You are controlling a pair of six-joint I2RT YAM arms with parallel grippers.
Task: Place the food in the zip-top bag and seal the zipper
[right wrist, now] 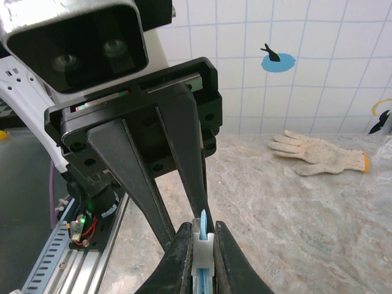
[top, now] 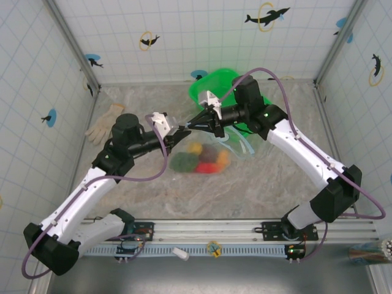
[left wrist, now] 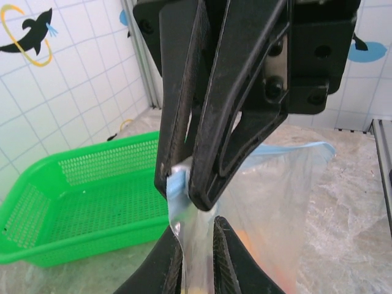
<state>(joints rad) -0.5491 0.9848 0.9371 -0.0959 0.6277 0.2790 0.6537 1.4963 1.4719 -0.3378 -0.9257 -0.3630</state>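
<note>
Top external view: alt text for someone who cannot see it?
The left gripper and right gripper meet mid-table, the left closing on and the right pinching the zipper of the zip-top bag, food inside. A green basket stands behind, a white glove far left.

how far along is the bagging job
Done: the food lies inside the bag. In hand: the right claw pinches the zipper; the left claw is just closing on it beside that spot. To do: sealing along its length; how much is closed can't be seen.
</note>
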